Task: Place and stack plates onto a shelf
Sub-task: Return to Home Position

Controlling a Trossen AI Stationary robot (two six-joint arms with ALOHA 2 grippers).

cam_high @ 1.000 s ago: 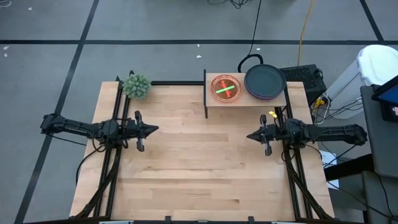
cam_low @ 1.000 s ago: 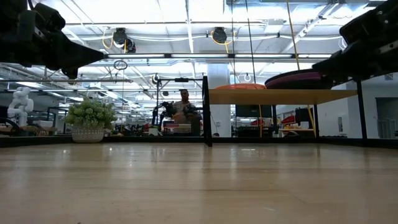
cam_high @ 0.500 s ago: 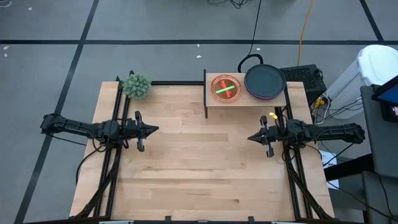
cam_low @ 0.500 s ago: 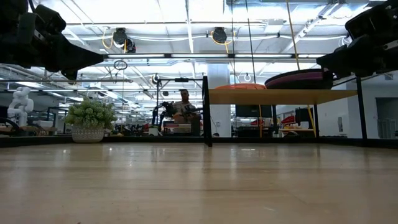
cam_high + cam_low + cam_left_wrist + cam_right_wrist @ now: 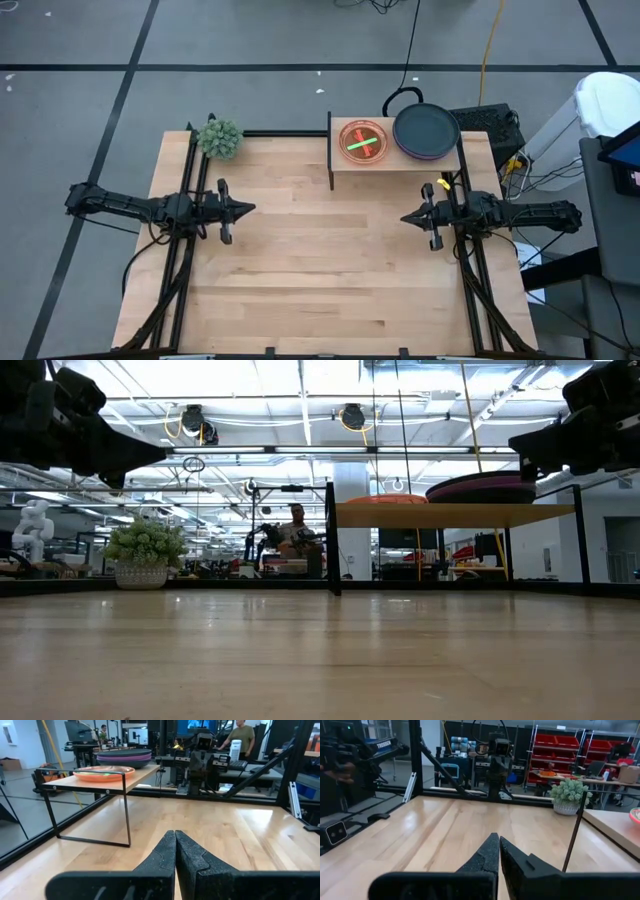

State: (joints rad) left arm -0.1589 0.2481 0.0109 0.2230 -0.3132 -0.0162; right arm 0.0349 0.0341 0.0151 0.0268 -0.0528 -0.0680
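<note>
On the shelf (image 5: 395,163): pink-red/green stack (image 5: 362,140) just beside teal-over-purple stack (image 5: 426,131). No plates visible off it, so stacking looks done. Left hand (image 5: 248,208) and right hand (image 5: 404,217) are pressed together and empty, at opposite desk (image 5: 320,270) sides. Only parking left, I'd guess.

Light-wood shelf (image 5: 395,163), glossy plastic plates (image 5: 426,130)

Overhead straight down, low level across, wrists facing inward, shelf (image 5: 390,163) shared

floor (image 5: 80,40) grey, dark tape lines (image 5: 300,67) | ceiling – bright strip lights (image 5: 260,450) | red storage racks (image 5: 555,742) at back | person (image 5: 296,525) beyond table (image 5: 320,660)
</note>
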